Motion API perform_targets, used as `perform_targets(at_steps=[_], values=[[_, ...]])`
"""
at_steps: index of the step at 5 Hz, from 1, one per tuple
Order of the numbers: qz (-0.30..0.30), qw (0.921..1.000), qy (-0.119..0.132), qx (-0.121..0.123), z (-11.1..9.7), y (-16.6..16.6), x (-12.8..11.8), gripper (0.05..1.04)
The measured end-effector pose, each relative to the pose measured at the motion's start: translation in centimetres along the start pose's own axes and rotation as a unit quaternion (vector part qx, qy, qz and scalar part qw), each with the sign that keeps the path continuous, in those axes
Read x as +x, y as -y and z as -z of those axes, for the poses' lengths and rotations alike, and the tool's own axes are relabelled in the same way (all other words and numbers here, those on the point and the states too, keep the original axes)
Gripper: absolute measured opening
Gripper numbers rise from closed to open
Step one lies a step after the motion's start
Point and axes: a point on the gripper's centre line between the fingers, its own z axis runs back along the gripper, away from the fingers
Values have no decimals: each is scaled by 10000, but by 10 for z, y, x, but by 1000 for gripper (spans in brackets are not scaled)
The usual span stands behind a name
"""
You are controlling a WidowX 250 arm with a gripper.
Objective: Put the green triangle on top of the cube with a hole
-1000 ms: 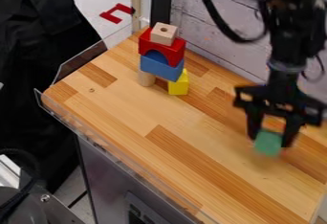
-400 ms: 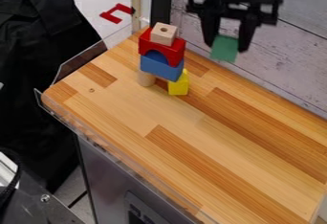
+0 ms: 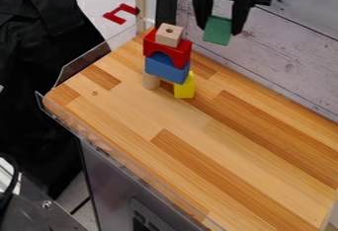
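Note:
High at the upper right of the tower, the black gripper [image 3: 220,26] hangs shut on the green triangle [image 3: 217,30], whose flat face is toward the camera. The pale wooden cube with a hole [image 3: 170,35] tops the stack, its hole facing up. Gripper and green block are to the right of this cube and apart from it. Under the cube lies a red arch block [image 3: 167,51], which rests on a blue block [image 3: 165,69].
A wooden cylinder [image 3: 151,81] and a yellow block [image 3: 185,87] hold up the stack near the back left of the wooden table [image 3: 198,141]. Behind stands a whitewashed plank wall [image 3: 297,52]. A clear guard [image 3: 86,62] edges the table's left side.
From low over the table's right side, the gripper has risen and travelled left with the green block, most recently a little farther left and up. The stack has stayed put.

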Motion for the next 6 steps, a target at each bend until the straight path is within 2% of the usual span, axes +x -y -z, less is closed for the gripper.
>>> perform_targets(at_steps=[2, 4, 5, 6], values=[[-180, 9997, 171, -2, -13, -21, 6, 561], [-342, 9994, 34, -101, -8, -44, 4, 561], [-311, 9994, 75, -161, -8, -50, 7, 561], [-270, 9995, -39, -179, 0, -54, 7, 561]])
